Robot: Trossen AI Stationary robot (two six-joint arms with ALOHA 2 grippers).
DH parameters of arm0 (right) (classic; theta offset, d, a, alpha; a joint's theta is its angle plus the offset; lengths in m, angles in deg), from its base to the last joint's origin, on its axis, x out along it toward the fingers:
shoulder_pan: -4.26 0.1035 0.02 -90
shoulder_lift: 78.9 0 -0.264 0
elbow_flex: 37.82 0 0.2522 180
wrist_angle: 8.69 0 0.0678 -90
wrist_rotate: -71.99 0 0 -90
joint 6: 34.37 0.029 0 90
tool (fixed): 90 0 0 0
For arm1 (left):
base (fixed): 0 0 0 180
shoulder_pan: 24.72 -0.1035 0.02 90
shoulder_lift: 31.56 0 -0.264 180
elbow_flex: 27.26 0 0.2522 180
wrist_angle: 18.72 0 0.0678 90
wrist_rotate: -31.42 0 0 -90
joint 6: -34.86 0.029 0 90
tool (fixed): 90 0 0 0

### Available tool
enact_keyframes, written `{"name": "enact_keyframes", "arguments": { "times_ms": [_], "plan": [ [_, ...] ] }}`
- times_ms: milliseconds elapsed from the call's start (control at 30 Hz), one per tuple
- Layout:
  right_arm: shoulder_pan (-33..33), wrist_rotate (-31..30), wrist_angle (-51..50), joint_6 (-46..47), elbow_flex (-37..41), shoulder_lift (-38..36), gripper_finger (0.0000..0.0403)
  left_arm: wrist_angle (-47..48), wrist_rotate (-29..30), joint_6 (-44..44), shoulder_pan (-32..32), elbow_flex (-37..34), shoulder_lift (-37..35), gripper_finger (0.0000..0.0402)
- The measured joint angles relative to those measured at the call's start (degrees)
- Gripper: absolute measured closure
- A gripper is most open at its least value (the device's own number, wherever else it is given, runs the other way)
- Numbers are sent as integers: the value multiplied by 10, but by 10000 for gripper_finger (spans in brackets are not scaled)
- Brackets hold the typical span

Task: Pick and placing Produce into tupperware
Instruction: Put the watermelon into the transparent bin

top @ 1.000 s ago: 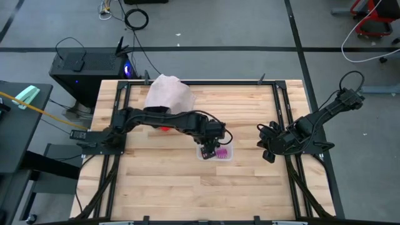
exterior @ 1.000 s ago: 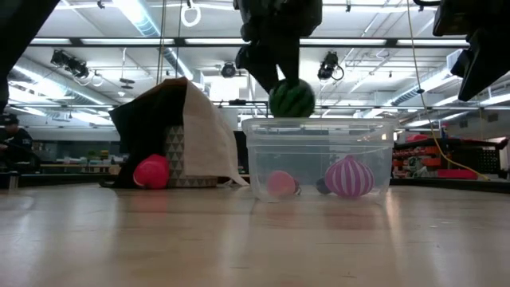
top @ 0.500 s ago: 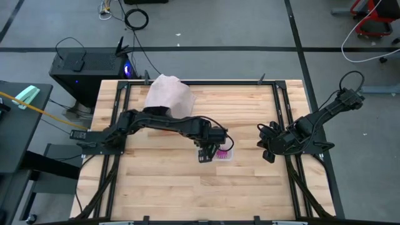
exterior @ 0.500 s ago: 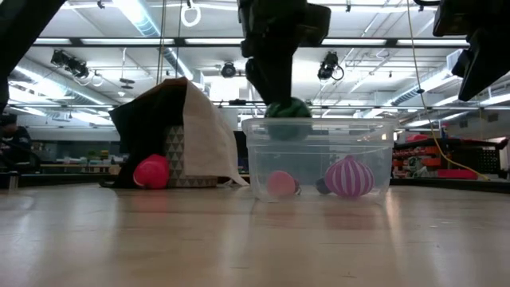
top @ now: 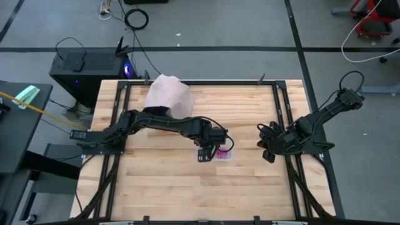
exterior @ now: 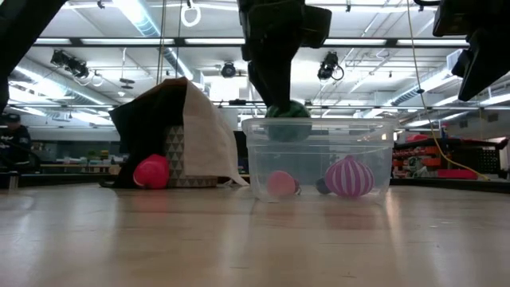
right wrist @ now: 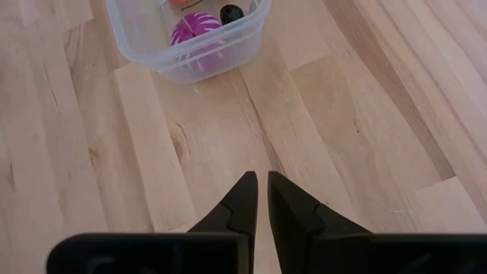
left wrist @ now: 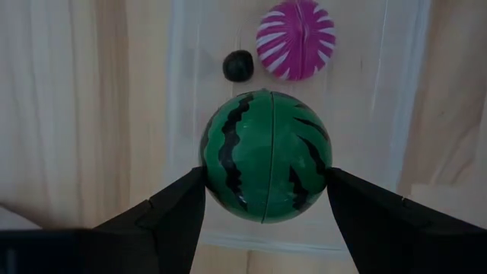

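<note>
High view: the left gripper (top: 207,152) hangs directly over the tub (top: 224,154), which sits on the worktop (top: 162,187) in front of the pale bag (top: 169,94). The arm covers most of the tub; only a magenta patch shows at its uncovered end. The right gripper (top: 267,145) waits well to the side of the tub, near the worktop's right rail.

Low view: the left arm comes down from above, and the green melon (exterior: 288,118) sits at the tub's rim (exterior: 319,122), half below it. On the tub's floor lie a pink piece (exterior: 280,183), a small dark piece (exterior: 323,186) and a magenta striped piece (exterior: 348,177). A red piece (exterior: 151,171) rests on the worktop at the foot of the bag (exterior: 203,135), well apart from the tub.

Left wrist view: the jaws are clamped on the melon (left wrist: 265,156), one finger (left wrist: 179,202) on each side. Beneath it is the tub, with the dark piece (left wrist: 238,65) just beside the magenta one (left wrist: 295,39).

Right wrist view: the right jaws are closed, tips nearly touching, gripping nothing, above bare wood (right wrist: 228,122). The tub (right wrist: 221,49) lies ahead, the magenta piece (right wrist: 194,29) and dark piece (right wrist: 231,14) inside it.
</note>
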Motion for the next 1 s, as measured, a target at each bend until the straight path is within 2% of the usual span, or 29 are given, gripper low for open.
{"name": "enact_keyframes", "arguments": {
  "times_ms": [333, 567, 867, 1000],
  "plan": [
    [0, 0, 0, 0, 0, 0, 362, 0, 12, 30, 10, 0, 0, 129],
    [0, 0, 0, 2, 0, 0, 362, 0, 40, 29, 16, 0, 0, 129],
    [0, 7, 0, 2, 0, 0, 362, 8, 42, 26, 17, 0, 0, 128],
    [0, 7, 0, 2, 0, 0, 362, 10, 41, 22, 17, 0, 0, 116]
  ]
}}
